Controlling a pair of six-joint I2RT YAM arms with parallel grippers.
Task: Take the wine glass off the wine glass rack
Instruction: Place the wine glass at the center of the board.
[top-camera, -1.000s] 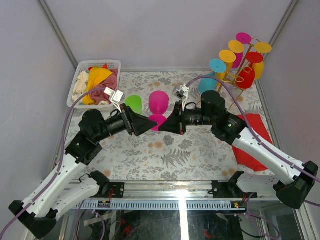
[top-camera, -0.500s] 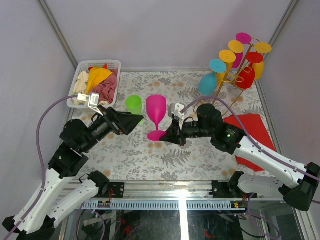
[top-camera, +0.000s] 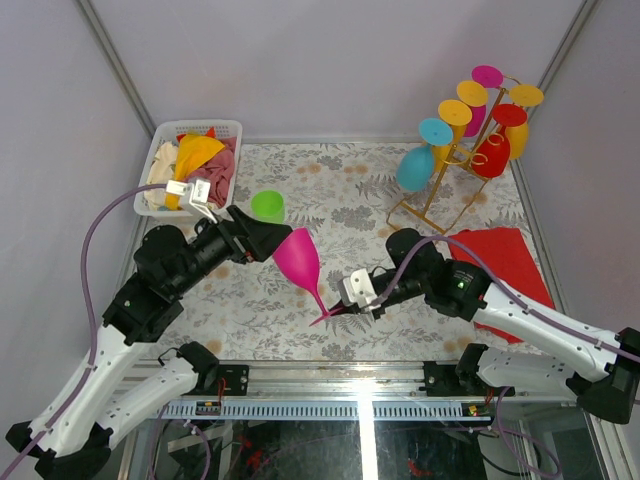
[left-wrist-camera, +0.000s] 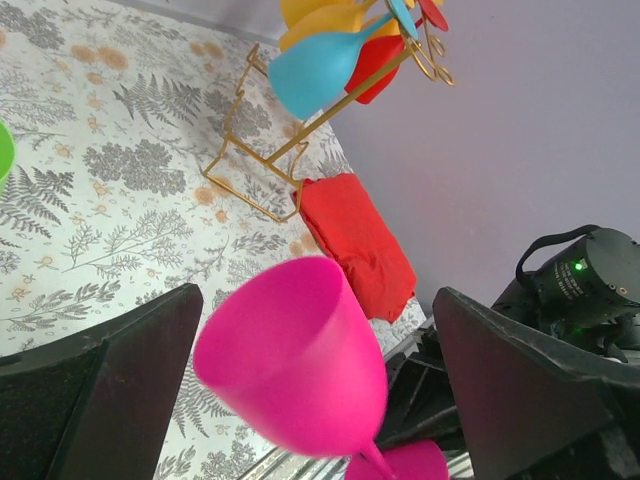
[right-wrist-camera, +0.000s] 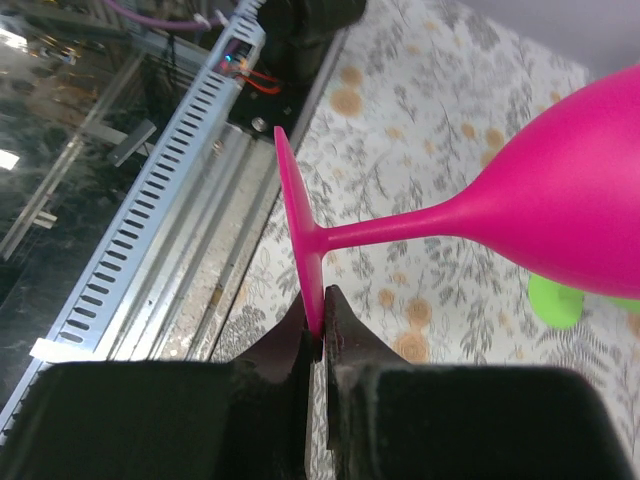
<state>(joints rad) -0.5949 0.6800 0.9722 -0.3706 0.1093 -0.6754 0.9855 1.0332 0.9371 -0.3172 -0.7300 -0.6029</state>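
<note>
Right wrist: right claw (right-wrist-camera: 318, 312) tight on wine glass (right-wrist-camera: 560, 210) foot edge

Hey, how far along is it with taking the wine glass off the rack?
Done: the pink wine glass is off the gold rack, where other glasses hang. In hand: the right tool pinches its foot, holding it tilted over the table; the left tool is open beside the bowl. Left: probably setting it down, like the green glass.

Robotics lab cell, plain grey walls (top-camera: 300, 60), slotted aluminium rail (top-camera: 300, 408), fern-print tabletop (top-camera: 340, 190)
</note>
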